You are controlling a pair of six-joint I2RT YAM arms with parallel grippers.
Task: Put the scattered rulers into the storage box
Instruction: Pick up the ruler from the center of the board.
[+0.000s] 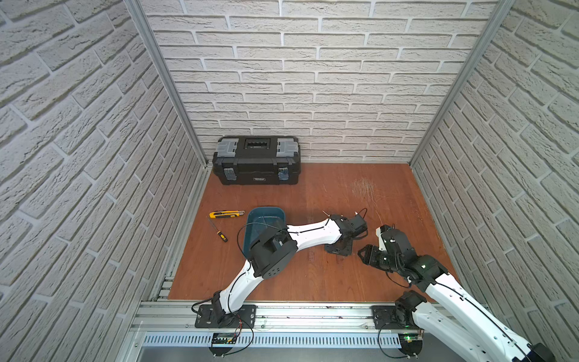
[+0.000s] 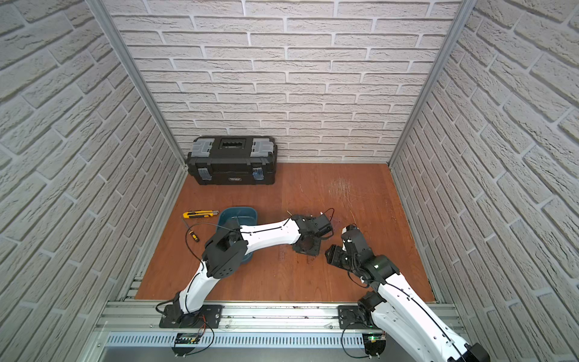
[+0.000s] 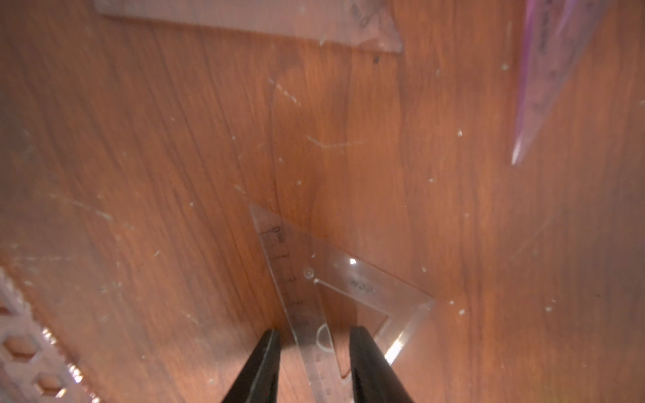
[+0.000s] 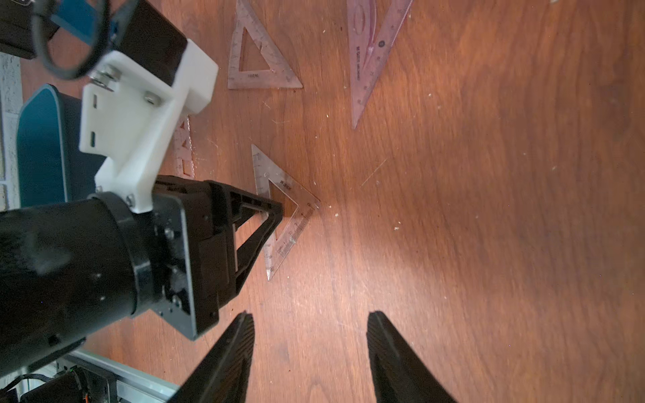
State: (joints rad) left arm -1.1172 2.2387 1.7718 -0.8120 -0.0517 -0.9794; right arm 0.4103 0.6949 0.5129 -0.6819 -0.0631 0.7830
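Left gripper (image 3: 314, 335) is down at the wooden tabletop (image 1: 313, 282), fingers part-spread and astride one leg of a clear set square (image 3: 363, 288). One finger is in the hollow, the other outside. Gaps show on both sides, so no pinch yet. Right gripper (image 4: 309, 315) is part open and empty, hovering near. The set square lies flat mid-table, apart from the storage box (image 1: 264, 214), which is partly hidden under the left arm. More rulers lie flat nearby: a pinkish set square (image 4: 261, 75) and a long narrow purple triangle (image 4: 370, 62). Likely handling: very light, thin, stiff, slick plastic, lying flush so there is no edge to get under. Pinching across a leg through the hollow looks best. It may skate or pivot under the squeeze and swing once lifted.
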